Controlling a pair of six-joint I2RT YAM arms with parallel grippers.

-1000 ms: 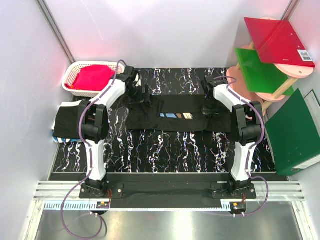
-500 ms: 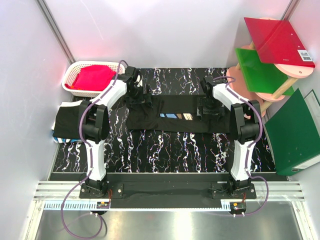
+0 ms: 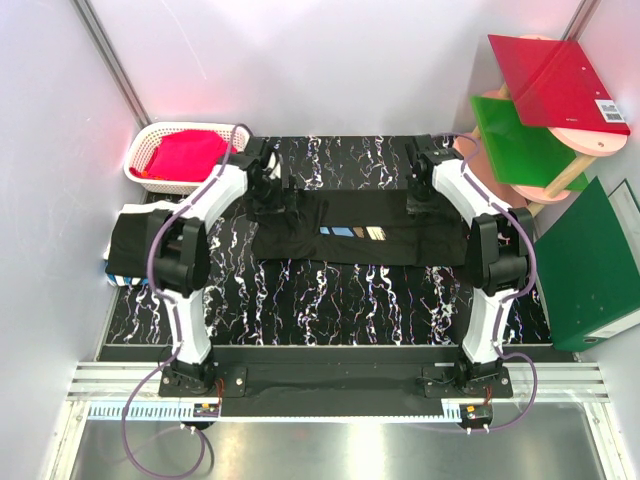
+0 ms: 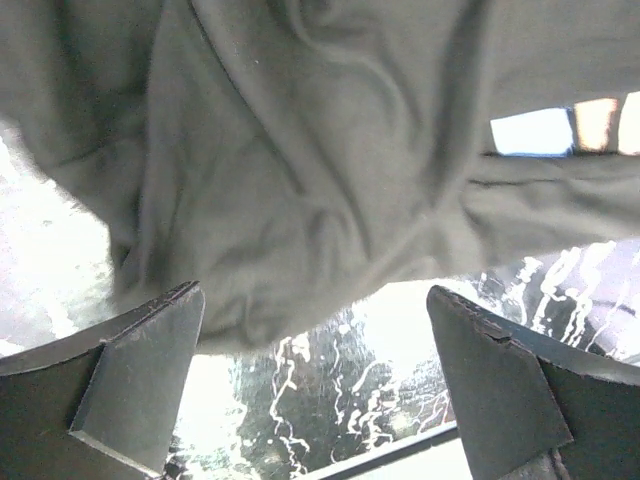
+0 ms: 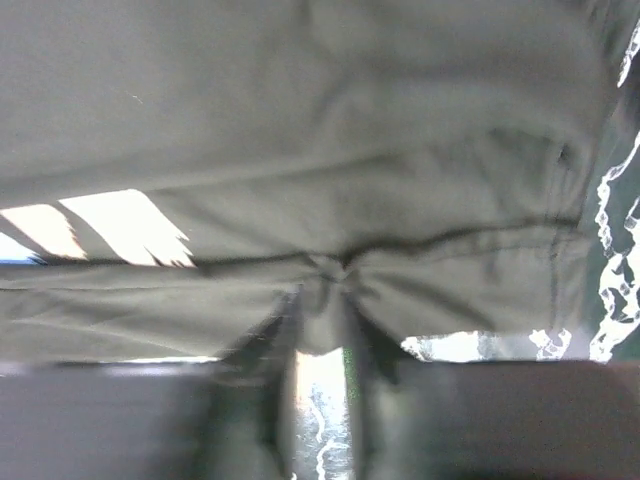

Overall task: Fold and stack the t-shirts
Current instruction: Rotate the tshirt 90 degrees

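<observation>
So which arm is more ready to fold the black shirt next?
Right, I think. The right claw looks pinched on the t-shirt, with cloth bunched in its grip. The left claw hangs wide open at the other end, holding nothing, so it would have to grab first.

White arms [image 3: 192, 325], black joints [image 3: 183, 258], purple cables [image 3: 123, 420].

The marbled table [image 3: 330, 300] in the lower middle of the top view, in front of the spread t-shirt [image 3: 350, 235], offers open passage. At left, the folded shirts [image 3: 130, 240] and white basket [image 3: 138, 155] block the way. At right, the green binder [image 3: 590, 265] and folder stand [image 3: 545, 190] crowd the edge.
</observation>
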